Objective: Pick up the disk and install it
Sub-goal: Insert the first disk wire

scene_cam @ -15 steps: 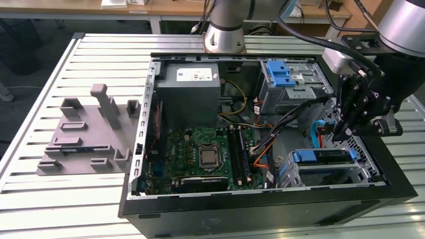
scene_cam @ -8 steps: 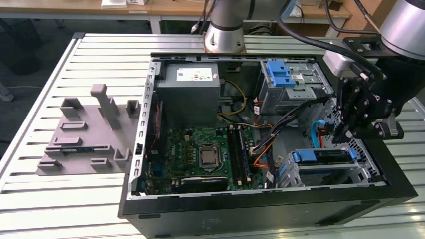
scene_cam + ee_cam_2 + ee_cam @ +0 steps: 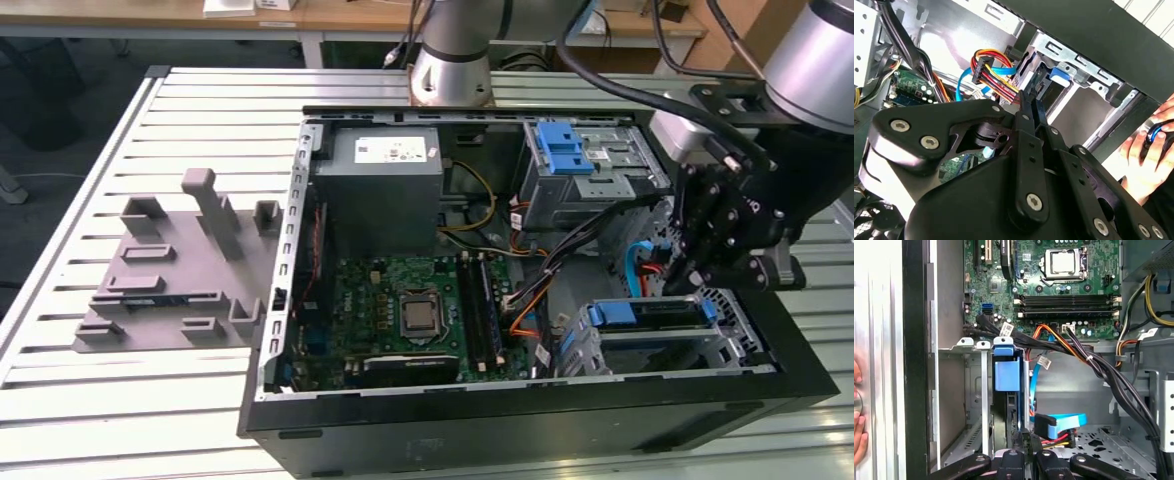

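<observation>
The disk [image 3: 650, 315] sits in the lower metal drive cage [image 3: 742, 345] at the case's front corner on the exterior view's right, its blue handle facing the motherboard. In the first wrist view the disk [image 3: 1006, 376] stands edge-on in the cage slot, blue handle outermost. My gripper [image 3: 690, 283] hangs just above the cage, over the disk's far end. Its two thin fingers are pressed together, and I see nothing between them. The gripper [image 3: 1023, 436] tips lie beside the disk's edge. In the second wrist view the gripper [image 3: 1030, 98] points toward the disk [image 3: 1059, 74] in the cage.
A blue data cable [image 3: 1064, 421] and a red-yellow power plug [image 3: 996, 82] hang loose by the fingertips. Black cable bundles [image 3: 1094, 365] cross the case. The grey power supply [image 3: 387, 190] and upper bay [image 3: 587, 160] stand at the back. A person's hand [image 3: 1149, 150] rests outside the case wall.
</observation>
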`<state>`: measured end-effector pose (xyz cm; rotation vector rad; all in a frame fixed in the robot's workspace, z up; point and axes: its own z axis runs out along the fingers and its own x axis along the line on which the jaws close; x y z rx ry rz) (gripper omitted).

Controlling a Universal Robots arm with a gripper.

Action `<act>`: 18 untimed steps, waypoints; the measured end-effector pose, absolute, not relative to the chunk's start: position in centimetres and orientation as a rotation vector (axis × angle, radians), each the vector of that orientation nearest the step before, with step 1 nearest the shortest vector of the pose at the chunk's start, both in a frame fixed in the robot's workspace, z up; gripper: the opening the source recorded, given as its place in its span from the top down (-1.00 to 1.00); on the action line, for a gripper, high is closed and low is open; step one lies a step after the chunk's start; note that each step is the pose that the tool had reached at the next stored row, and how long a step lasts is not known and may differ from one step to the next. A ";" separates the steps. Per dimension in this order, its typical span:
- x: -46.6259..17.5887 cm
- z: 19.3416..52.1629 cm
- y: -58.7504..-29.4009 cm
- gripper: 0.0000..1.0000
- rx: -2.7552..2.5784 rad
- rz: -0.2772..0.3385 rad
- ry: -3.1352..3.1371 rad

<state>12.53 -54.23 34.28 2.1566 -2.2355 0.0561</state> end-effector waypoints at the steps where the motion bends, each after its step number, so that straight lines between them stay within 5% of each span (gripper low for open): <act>1: 12.5 34.2 -54.3 0.68 2.153 0.056 -2.239; 18: 12.9 33.7 -54.8 0.68 2.135 0.053 -2.254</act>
